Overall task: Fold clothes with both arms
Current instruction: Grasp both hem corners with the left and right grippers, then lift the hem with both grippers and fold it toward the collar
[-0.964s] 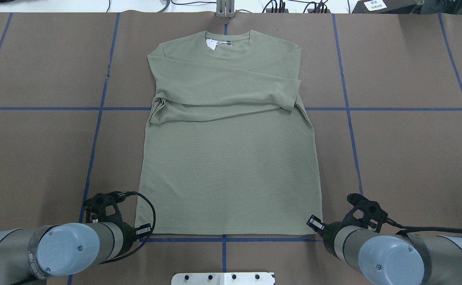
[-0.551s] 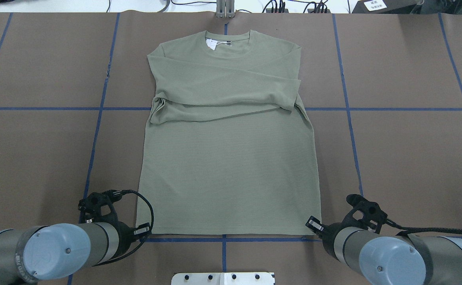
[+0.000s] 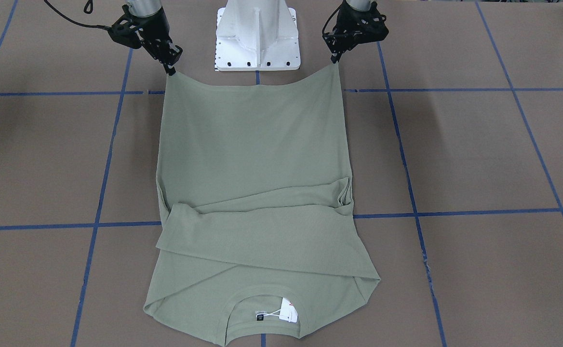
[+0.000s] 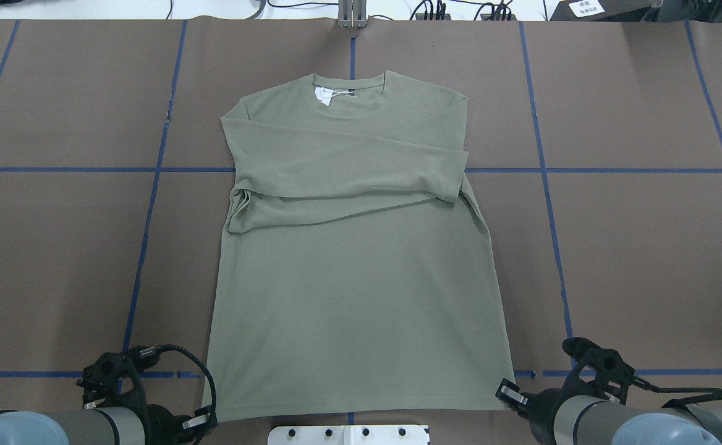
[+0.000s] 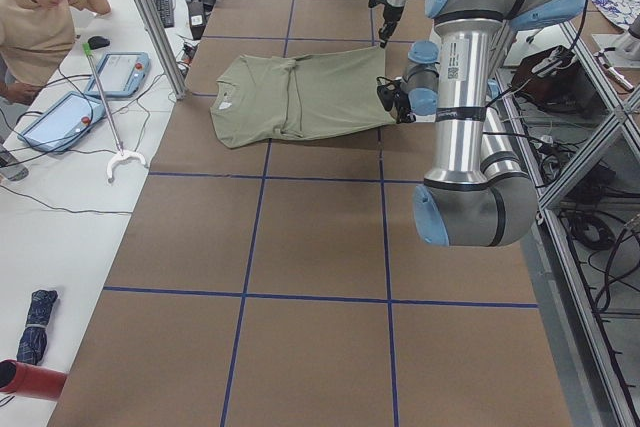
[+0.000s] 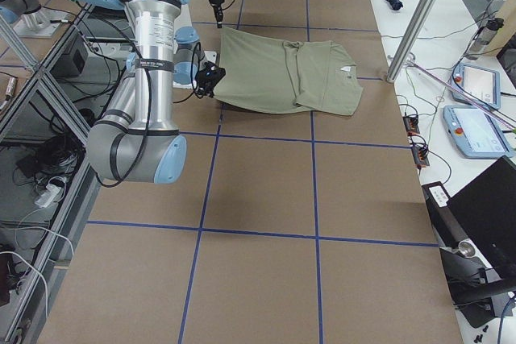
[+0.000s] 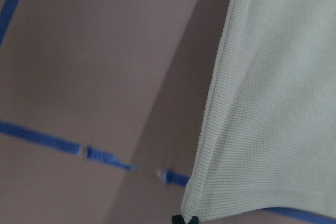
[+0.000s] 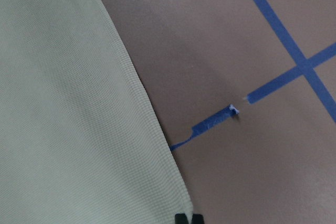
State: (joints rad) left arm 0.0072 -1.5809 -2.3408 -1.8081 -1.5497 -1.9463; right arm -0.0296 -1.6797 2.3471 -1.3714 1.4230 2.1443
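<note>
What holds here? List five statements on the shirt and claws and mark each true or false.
1. The left claw and the right claw each grip a bottom corner of the shirt. True.
2. The sleeves lie spread out to the sides. False: both are folded across the chest.
3. The collar is at the end of the shirt far from the robot. True.
4. The shirt is folded in half, bottom edge to collar. False: only the sleeves are folded, and the body lies at full length.
5. A white tag shows inside the collar. True.
</note>
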